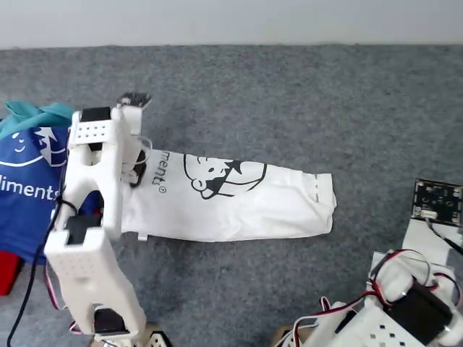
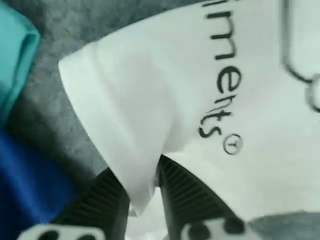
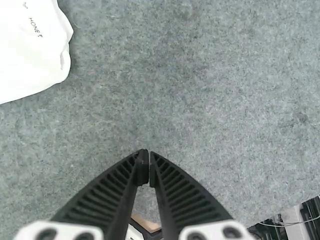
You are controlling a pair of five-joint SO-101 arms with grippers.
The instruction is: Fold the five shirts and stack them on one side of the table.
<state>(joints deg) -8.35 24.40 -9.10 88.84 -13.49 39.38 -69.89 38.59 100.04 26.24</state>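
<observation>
From above, the white shirt (image 1: 231, 195) lies in a strip on the counter (image 1: 304, 94), one end at the left jaws. Left wrist: they pinch its folded edge, likely to fold it over. Right wrist: right jaws clenched empty, shirt well past their tips.

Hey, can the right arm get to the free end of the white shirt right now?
Probably yes: only bare grey table cover lies between the right gripper and the near end of the white shirt, though its shut jaws must open first.
</observation>
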